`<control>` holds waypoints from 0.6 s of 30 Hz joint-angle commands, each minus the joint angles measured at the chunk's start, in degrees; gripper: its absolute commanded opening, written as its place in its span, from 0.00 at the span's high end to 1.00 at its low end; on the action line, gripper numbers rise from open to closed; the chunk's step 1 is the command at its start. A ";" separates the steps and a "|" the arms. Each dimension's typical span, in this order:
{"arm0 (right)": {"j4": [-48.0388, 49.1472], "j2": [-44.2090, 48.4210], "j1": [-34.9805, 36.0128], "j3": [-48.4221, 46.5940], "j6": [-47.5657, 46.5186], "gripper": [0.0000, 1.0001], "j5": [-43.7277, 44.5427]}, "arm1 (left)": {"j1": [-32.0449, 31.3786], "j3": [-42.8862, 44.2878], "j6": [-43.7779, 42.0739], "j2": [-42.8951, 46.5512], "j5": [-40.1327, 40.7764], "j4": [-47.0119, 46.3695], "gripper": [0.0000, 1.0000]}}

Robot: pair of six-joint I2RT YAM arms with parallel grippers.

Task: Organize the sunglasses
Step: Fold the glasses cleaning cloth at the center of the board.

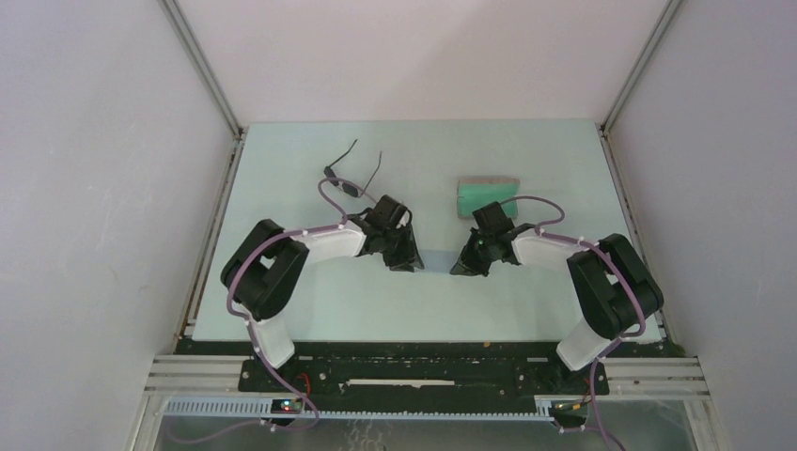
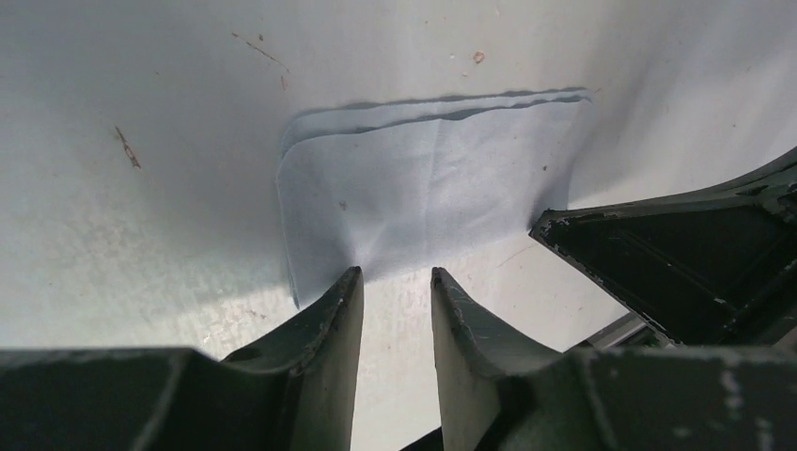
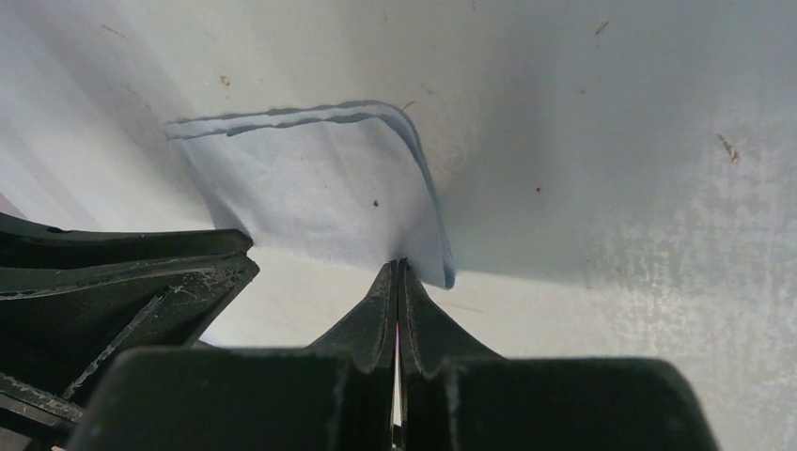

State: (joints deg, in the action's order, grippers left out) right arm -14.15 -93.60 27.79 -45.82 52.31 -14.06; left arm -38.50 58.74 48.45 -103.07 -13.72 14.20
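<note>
Sunglasses point(image 1: 343, 183) well beyond left gripper point(image 1: 412, 263), right gripper point(image 3: 398, 268) tight on cloth point(image 3: 310, 188)

No text, label, brand mark, number or sign can be read in any of the three views.

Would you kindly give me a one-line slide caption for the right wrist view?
Right hand pinching the near edge of the folded cloth on the table, left hand alongside.
</note>
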 commanded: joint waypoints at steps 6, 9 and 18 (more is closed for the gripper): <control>2.27 2.67 0.86 -0.31 0.08 0.97 -0.02 | 0.08 0.70 -1.63 6.57 0.85 -0.38 0.62; 2.50 0.26 0.94 -0.27 -0.06 0.97 0.48 | 0.03 -0.24 -1.46 4.74 0.65 -0.74 0.63; 0.49 3.56 -0.95 -0.12 -2.54 0.95 1.57 | 0.17 -4.98 -2.43 10.17 4.29 0.08 0.63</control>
State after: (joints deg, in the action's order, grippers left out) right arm -12.60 -94.37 27.75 -45.80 52.10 -14.13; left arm -38.50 55.83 47.94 -98.54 -12.23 13.85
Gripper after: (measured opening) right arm 0.036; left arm 0.363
